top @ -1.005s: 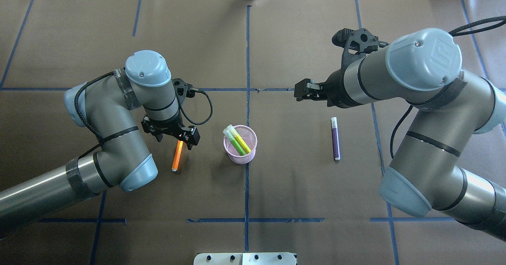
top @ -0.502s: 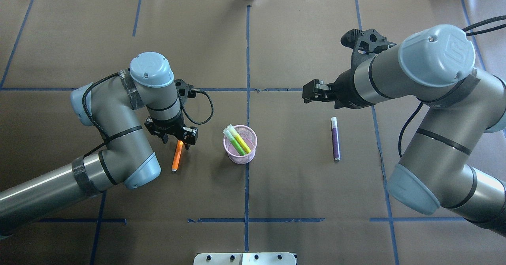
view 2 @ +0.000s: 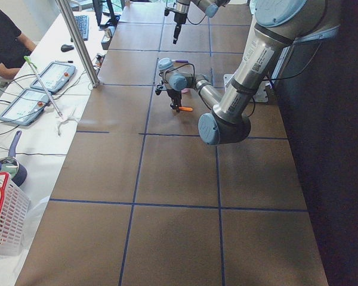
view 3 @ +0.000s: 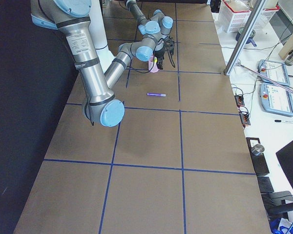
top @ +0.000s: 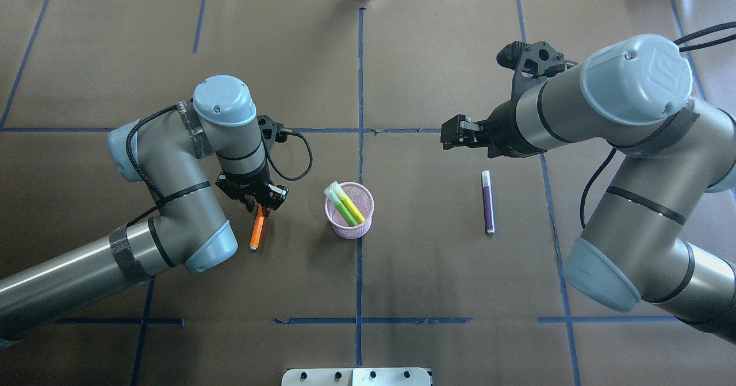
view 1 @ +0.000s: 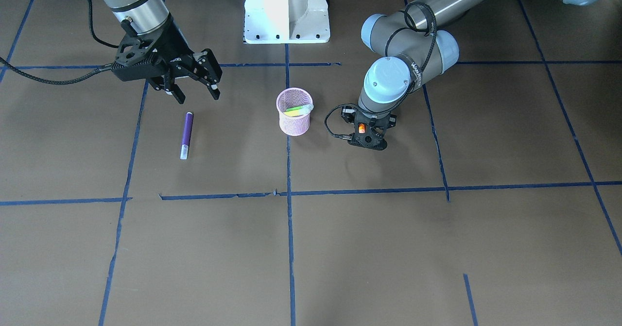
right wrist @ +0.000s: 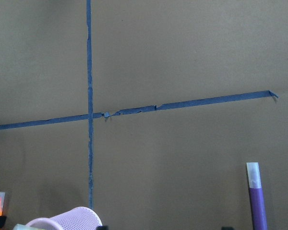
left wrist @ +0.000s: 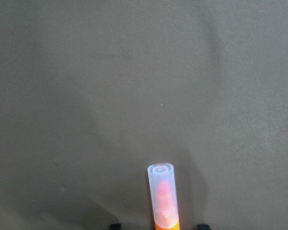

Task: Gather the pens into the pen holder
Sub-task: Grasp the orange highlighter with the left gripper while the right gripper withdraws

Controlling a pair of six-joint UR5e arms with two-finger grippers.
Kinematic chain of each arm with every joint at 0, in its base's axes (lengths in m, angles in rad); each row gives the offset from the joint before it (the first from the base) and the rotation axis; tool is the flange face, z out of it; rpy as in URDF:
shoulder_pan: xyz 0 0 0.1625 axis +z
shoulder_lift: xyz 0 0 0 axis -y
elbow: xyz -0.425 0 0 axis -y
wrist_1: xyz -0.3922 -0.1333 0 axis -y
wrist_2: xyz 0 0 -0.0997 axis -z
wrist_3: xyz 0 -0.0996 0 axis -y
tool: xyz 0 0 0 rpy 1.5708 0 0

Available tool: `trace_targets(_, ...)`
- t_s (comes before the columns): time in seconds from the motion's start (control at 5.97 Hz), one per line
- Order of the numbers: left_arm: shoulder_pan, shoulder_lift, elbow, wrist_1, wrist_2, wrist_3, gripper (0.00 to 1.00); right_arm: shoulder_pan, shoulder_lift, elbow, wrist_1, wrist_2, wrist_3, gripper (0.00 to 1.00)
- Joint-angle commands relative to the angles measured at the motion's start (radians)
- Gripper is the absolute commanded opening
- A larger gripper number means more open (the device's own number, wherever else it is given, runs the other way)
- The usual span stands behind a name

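Orange pen lies flat on the table, left of centre in the overhead view, near the pink pen holder and to its left. The left gripper sits low over the pen's upper, capped end. The wrist view shows the jaws apart, one on each side of the pale cap with a gap on both sides, so nothing is clamped.

Here's the worry: that's a grab right where the cap meets the body. Close there and the long orange body may droop or swing on the lift, or the smooth cap may squirt out. The holder already carries a green and a yellow pen leaning across it, so a crooked pen could catch the rim and topple that light cup.

Left arm is folded tight, wrist pointing straight down. Right gripper, fingers spread and empty, hangs in the upper left of the front view, just up-frame of the purple pen.
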Motion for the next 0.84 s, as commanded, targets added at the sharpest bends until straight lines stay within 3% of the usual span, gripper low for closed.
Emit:
trace_targets(0.0, 0.000, -0.001, 0.000, -0.003, 0.000, 0.001, 0.00, -0.001, 0.001, 0.001, 0.001, -0.002, 0.000, 0.83)
trace_targets(0.33, -0.012, -0.025, -0.067, -0.001, 0.000, -0.046, 0.00, 0.017, -0.002, 0.006, -0.001, 0.003, -0.001, 0.83)
trace_targets(0.5, -0.017, -0.029, -0.159, -0.074, 0.010, -0.201, 0.00, 0.034, -0.016, 0.007, 0.001, 0.029, -0.001, 0.83)
trace_targets(0.67, -0.021, -0.035, -0.269, -0.129, 0.123, -0.362, 0.00, 0.051, -0.021, 0.007, 0.001, 0.056, -0.001, 0.83)
